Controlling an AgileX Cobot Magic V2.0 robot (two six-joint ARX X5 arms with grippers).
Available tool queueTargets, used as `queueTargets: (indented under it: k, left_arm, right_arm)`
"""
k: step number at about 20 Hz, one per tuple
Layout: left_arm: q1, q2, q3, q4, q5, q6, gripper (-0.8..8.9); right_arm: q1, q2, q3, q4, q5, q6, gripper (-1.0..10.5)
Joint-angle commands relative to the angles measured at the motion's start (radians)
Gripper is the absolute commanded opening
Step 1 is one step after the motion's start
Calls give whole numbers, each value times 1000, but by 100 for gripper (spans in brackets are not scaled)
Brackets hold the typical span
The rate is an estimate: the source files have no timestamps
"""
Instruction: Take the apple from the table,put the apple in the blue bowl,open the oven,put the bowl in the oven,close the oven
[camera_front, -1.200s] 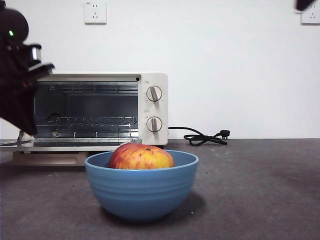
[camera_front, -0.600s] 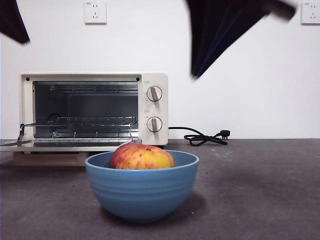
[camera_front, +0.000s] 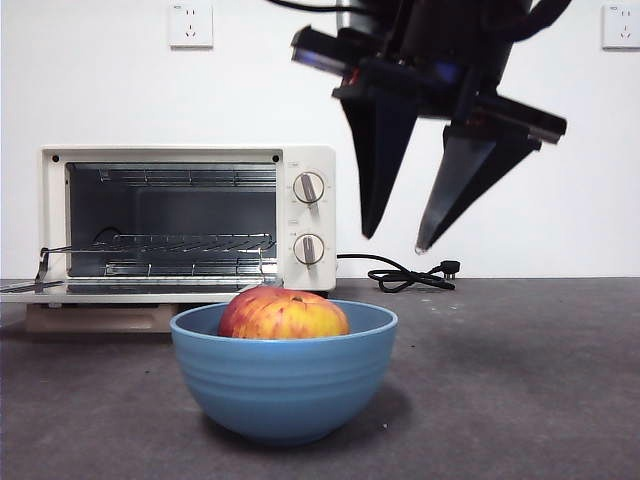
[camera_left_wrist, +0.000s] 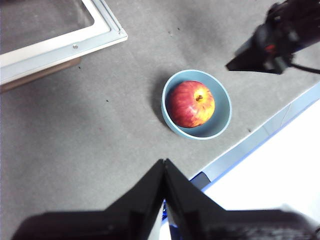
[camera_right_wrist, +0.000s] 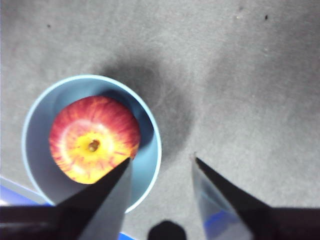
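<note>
Inside blue bowl (camera_front: 283, 385), apple (camera_front: 283, 314) (lower half hidden).

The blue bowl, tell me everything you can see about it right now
The blue bowl is deep, round, glossy mid-blue, ceramic by its look, with faint horizontal ridges outside. It stands upright on the table, in front of the open oven. The apple sits inside, its top above the rim. Nothing grips it: the right gripper hangs open above and to one side, and the left gripper is shut, away from it.
</note>
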Motion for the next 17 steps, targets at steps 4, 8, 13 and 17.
queueTargets:
  k: [4, 8, 13, 17]
  left_arm:
    - [-4, -53, -11, -27, 4, -33, -5]
    - [-4, -54, -11, -51, 4, -33, -5]
    - [-4, -54, -11, -51, 3, -33, -5]
    - [-4, -54, -11, -51, 3, -33, -5]
  right_arm:
    - [-2, 79, -5, 20, -4, -27, 382]
    - [-2, 142, -5, 42, -3, -41, 378]
    - [-2, 193, -5, 98, -3, -42, 375]
    - [-2, 209, -5, 104, -3, -44, 185]
